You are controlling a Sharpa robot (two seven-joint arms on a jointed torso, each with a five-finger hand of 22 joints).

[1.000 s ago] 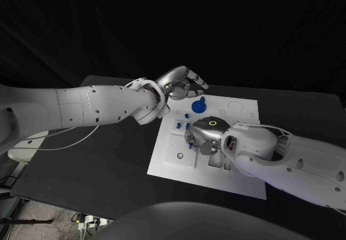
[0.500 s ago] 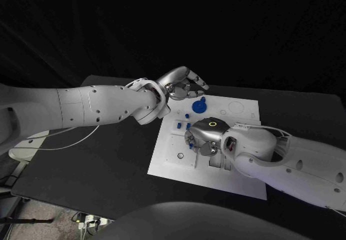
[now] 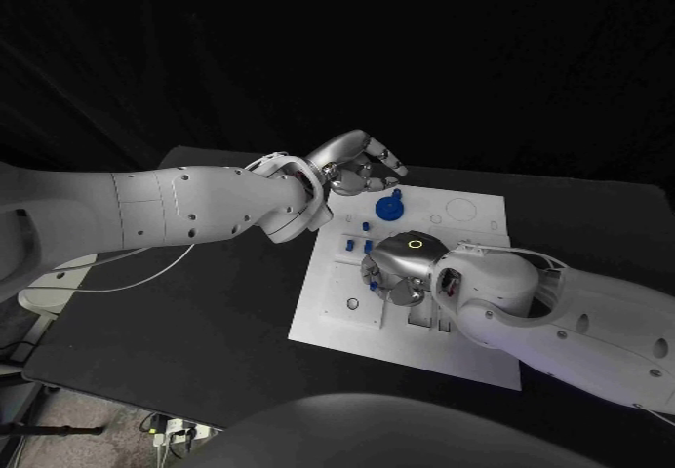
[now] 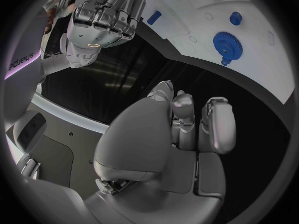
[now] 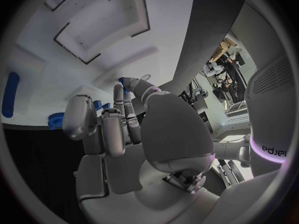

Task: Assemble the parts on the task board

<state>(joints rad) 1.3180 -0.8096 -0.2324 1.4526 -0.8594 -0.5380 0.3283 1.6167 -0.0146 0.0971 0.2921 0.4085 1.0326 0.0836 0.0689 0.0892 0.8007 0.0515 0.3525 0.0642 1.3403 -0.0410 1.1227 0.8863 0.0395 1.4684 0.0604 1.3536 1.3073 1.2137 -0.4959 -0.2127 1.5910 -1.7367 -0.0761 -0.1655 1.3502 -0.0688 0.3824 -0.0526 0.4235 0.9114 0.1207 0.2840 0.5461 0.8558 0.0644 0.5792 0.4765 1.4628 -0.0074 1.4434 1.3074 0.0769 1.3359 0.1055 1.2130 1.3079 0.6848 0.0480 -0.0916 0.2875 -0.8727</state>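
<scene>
- Table (image 3: pixel 183 331): black, carrying the board at its middle. No change from a second ago.
- Left hand (image 3: pixel 359 163): raised clear of the board's far left corner, fingers part open, nothing seen in them in either the head view or the left wrist view. Same place and same pose as a second ago; judged to be idle in this step.
- Task board (image 3: pixel 464 341): white plate, flat on the table, with empty sunken slots on the near side. Not shifted.
- Small blue pegs (image 3: pixel 367 247): standing in the board's left part, just beside the right hand. Unmoved.
- Blue gear (image 3: pixel 388 207): seated on the board toward its far edge, between the two hands and apart from both. Unmoved over the last second.
- Blue part (image 3: pixel 373 285): low on the board, right at the right hand's fingertips. Touching or merely beside: cannot tell.
- Right hand (image 3: pixel 398 265): palm down over the board's middle, fingers bent toward the surface. Edged slightly nearer the robot than a second ago. Clamped on a part or closed on nothing: cannot tell, fingertips hidden under the hand in the head view and crowded in the right wrist view.
- Reading of the change: a small settling move, judged to be fine placing or pressing of one small part, with assembly only partly done and slots open.
</scene>
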